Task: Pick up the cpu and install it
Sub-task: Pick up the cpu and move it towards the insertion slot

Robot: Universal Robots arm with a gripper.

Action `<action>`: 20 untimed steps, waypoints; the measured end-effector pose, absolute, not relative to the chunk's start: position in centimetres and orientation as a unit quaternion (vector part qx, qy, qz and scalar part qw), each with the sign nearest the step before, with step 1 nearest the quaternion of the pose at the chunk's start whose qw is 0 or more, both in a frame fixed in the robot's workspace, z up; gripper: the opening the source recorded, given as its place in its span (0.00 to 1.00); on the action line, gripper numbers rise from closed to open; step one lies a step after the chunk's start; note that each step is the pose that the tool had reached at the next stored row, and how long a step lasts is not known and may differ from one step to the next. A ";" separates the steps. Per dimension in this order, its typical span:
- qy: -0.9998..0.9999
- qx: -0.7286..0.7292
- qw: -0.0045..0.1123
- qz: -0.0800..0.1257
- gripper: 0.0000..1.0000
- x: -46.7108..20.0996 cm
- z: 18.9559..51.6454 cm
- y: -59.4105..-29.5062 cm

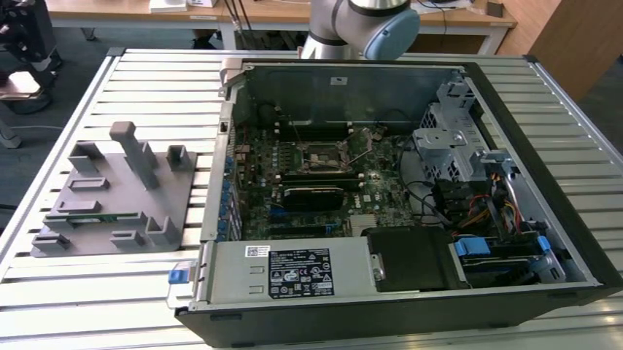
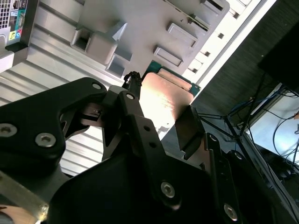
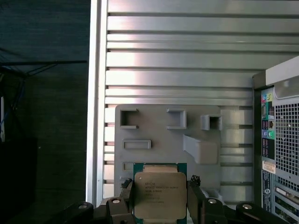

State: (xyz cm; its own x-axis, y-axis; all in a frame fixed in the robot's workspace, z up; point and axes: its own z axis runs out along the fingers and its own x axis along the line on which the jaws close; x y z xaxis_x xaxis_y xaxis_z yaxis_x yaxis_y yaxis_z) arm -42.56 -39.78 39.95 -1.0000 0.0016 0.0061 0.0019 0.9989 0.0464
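While the gripper (image 3: 160, 187) hung above the grey fixture tray (image 3: 154, 122), it had the cpu (image 3: 160, 195) clamped between its two black fingers (image 3: 194, 192), one on each opposite edge, metal lid facing the first wrist camera. The second wrist view gave the same story from the side: the chip (image 2: 163, 99) sat pinched at its rim, clear of the tray's pockets and with nothing under it.

So the chip was off its rest and in the air, over the tray on the slatted table (image 3: 177, 60), just beside the back corner of the computer case (image 3: 280, 140). In the exterior view the case lay open with the motherboard (image 1: 322, 179) facing up and the socket (image 1: 324, 154) near its middle, well apart from the tray on the exterior view's left.

By my reading this was the carry, and the carry wanted calm. The hold was on the edges only, a narrow purchase, so any jerk or tilt risked the chip twisting in the pads. Best to hold it flat, move smoothly, and leave the squeeze as it was, since more pressure could bow the thin board. It also looked wise to stay high enough to pass over the case wall without clipping it.
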 end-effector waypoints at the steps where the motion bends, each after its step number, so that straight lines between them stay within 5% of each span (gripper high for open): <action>1: -1.000 -0.001 0.003 -0.023 0.54 -42.4 39.9 -39.8; 20: -1.000 -0.001 0.003 -0.023 0.54 -39.1 39.5 -39.8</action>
State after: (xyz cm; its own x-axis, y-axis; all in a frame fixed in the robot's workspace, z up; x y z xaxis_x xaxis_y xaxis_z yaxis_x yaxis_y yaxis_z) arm -39.09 -39.78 39.55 -1.0000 0.0017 0.0061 0.0020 0.9989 0.0464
